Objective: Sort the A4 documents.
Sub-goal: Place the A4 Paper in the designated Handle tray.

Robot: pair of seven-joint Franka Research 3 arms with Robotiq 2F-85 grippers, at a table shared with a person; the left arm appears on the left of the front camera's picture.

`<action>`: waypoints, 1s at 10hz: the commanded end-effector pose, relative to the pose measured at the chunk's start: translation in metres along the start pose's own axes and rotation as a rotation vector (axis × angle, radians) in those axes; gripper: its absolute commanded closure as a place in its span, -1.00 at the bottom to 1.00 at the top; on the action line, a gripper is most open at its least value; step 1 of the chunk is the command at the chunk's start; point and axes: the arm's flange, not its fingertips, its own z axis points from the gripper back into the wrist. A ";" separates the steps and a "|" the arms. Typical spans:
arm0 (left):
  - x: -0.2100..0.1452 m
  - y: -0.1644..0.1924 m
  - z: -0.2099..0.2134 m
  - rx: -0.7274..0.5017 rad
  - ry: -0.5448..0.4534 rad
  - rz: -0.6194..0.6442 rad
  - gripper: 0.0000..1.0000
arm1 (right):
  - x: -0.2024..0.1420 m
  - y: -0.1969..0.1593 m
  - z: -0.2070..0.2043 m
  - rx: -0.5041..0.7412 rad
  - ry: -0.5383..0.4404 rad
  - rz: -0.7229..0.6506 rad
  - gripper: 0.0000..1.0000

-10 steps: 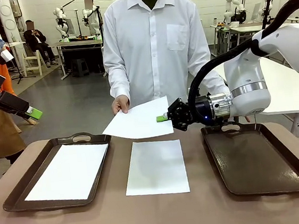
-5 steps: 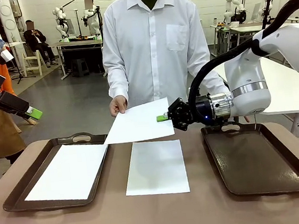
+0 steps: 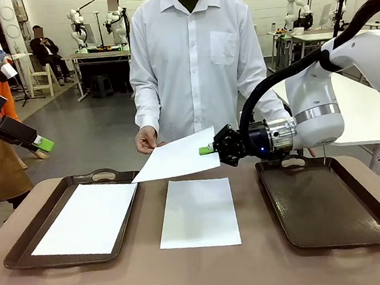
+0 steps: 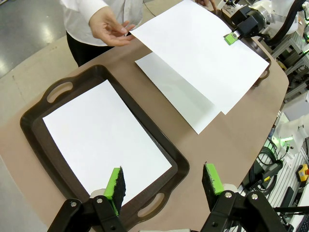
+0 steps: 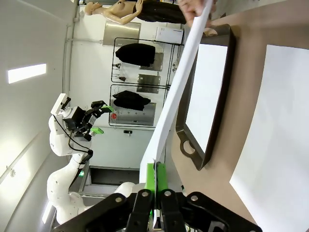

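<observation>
Right end effector [image 3: 206, 150] is clamped shut on the middle of one long edge of an A4 sheet [image 3: 178, 157], held in the air above the bench [image 3: 204, 277]. The sheet spreads leftward from the pads, long axis crosswise to them. The person's hand [image 3: 145, 140] is at its far-left corner; contact unclear. The empty right tray [image 3: 336, 236] lies the opposite way, below. Left end effector [image 4: 164, 181] hangs wide open, empty, well apart. Since a second ago the hand has drawn out toward the corner and the sheet lies flatter.
</observation>
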 end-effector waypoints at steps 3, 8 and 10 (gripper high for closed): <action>-0.002 0.000 0.000 0.002 0.000 -0.020 -0.67 | 0.000 -0.001 -0.001 -0.007 -0.005 0.000 1.00; -0.002 0.000 0.000 0.002 0.000 -0.020 -0.67 | 0.000 -0.001 -0.001 -0.007 -0.005 0.000 1.00; -0.002 0.000 0.000 0.002 0.000 -0.020 -0.67 | -0.016 0.012 0.014 0.003 0.018 0.051 0.98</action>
